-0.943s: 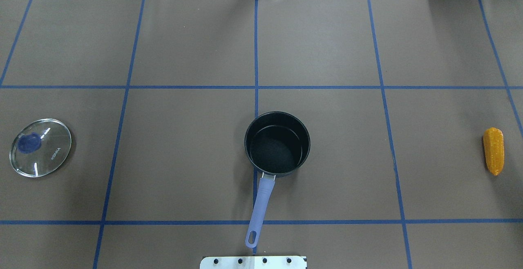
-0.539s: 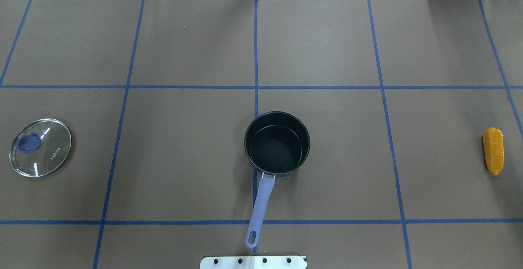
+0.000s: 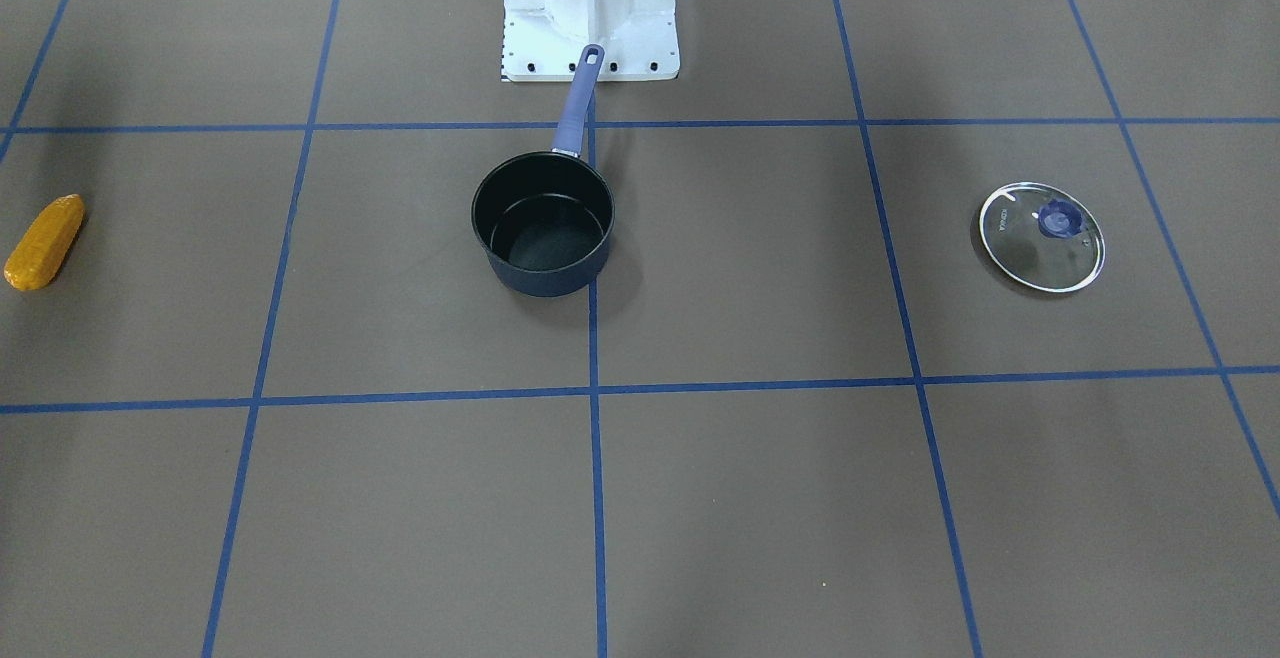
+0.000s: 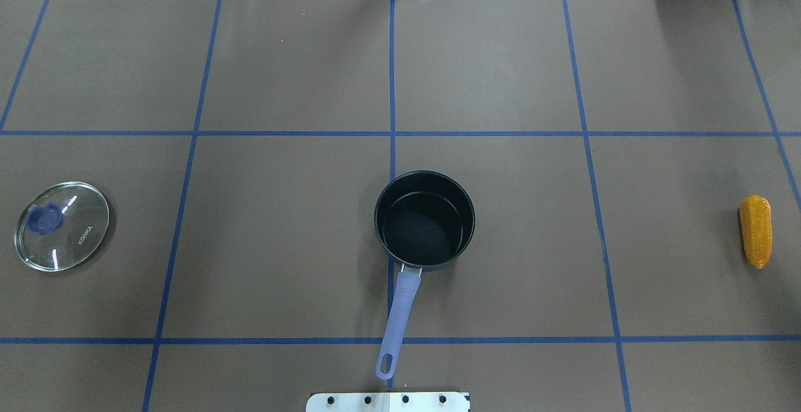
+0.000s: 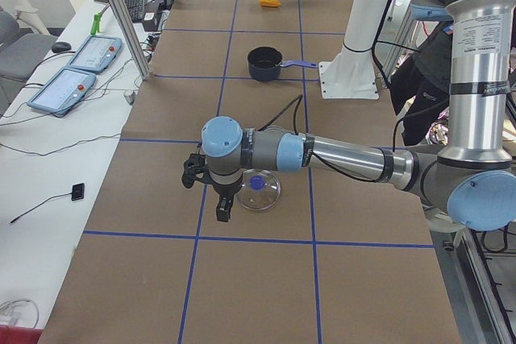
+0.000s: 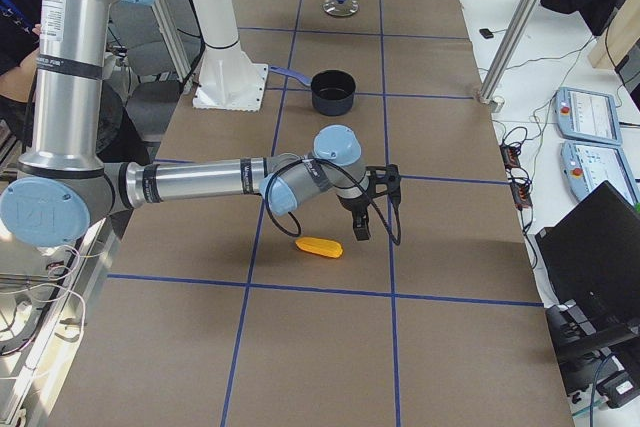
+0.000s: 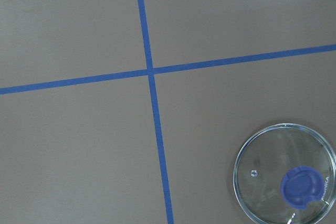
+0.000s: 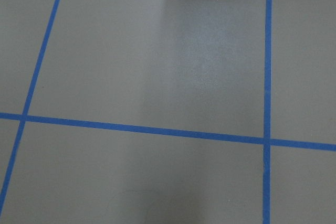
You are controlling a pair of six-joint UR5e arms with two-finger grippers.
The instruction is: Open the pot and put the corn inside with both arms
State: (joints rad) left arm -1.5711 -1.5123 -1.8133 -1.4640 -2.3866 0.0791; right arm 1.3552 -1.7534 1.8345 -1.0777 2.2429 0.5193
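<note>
The dark-blue pot (image 4: 425,175) stands open and empty at the table's middle, its purple handle (image 4: 400,312) pointing toward the robot base; it also shows in the front view (image 3: 545,278). The corn (image 4: 756,230) lies on the table at the far right, also in the front view (image 3: 44,241) and the right side view (image 6: 319,246). The right gripper (image 6: 361,231) hangs well above and beside the corn. The left gripper (image 5: 222,211) hangs beside the glass lid (image 5: 260,191). Both grippers show only in the side views, and they are open.
The round glass lid (image 4: 61,225) with a blue knob lies flat at the far left, also in the left wrist view (image 7: 284,181). Blue tape lines grid the brown table cover. The white robot base (image 3: 590,8) stands behind the pot handle.
</note>
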